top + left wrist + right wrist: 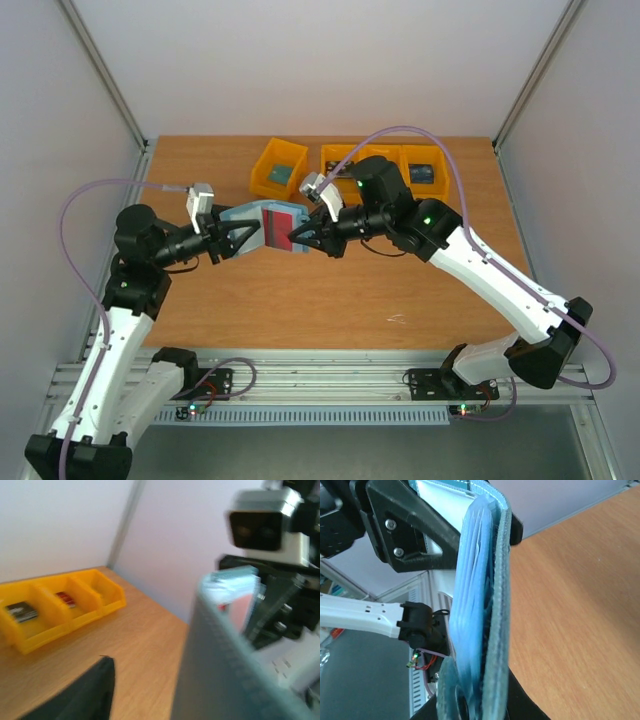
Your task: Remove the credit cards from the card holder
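Observation:
The slate-blue card holder point(262, 221) hangs above the table between both arms, with a red credit card point(284, 233) showing in its pocket. My right gripper point(301, 238) is shut on the holder's right edge; in the right wrist view the holder point(485, 605) stands edge-on between its dark fingers point(532, 705). My left gripper point(237, 241) is at the holder's left side. In the left wrist view its one visible finger point(90, 692) stands apart from the blurred holder point(225, 670), with table showing between them. The other finger is hidden.
Yellow bins point(279, 168) point(425, 170) line the table's far edge. In the left wrist view the bins point(95, 592) hold a dark card point(21, 611) and a red card point(65, 599). The left arm's black fingers point(405, 530) sit around the holder's left edge.

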Available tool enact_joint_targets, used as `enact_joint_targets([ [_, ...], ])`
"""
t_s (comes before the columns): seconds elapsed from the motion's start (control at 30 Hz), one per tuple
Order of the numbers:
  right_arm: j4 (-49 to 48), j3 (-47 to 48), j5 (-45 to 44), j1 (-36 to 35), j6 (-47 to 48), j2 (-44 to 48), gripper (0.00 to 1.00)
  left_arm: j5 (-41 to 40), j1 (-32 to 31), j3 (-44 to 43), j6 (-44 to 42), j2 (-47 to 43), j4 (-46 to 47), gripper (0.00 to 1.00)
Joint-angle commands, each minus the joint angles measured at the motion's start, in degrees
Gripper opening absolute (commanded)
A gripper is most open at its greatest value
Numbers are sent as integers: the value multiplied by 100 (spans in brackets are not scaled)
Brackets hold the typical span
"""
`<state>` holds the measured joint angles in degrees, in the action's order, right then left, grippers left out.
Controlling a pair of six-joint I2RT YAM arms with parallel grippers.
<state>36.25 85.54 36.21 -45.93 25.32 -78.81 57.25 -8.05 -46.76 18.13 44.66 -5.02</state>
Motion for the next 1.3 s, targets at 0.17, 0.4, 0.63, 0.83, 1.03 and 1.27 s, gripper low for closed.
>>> enact_joint_targets([
  [0.17, 806, 431, -1225, 206, -873, -223, 1, -3677, 190, 230, -736, -204, -1003, 64],
  [0.4, 2921, 1932, -3338, 135, -1513, -1455, 1, -2894, 190, 296, -806, -282, -601, 62],
  [0.63, 2905, 2375, -3016, -299, -1218, -1811, 1, 229, 1, 536, -286, -94, 434, 45],
  [0.83, 2052, 2114, -1631, -364, -828, -1597, 1, 196, -91, 650, -490, -2, 89, 25],
  [1.03, 1580, 1812, -681, -364, -543, -1338, 1, 28, -68, 758, -231, -16, 244, 25],
  [1.27, 1194, 1414, 156, -364, -188, -907, 1, 63, 28, 769, -93, -40, 385, 25],
])
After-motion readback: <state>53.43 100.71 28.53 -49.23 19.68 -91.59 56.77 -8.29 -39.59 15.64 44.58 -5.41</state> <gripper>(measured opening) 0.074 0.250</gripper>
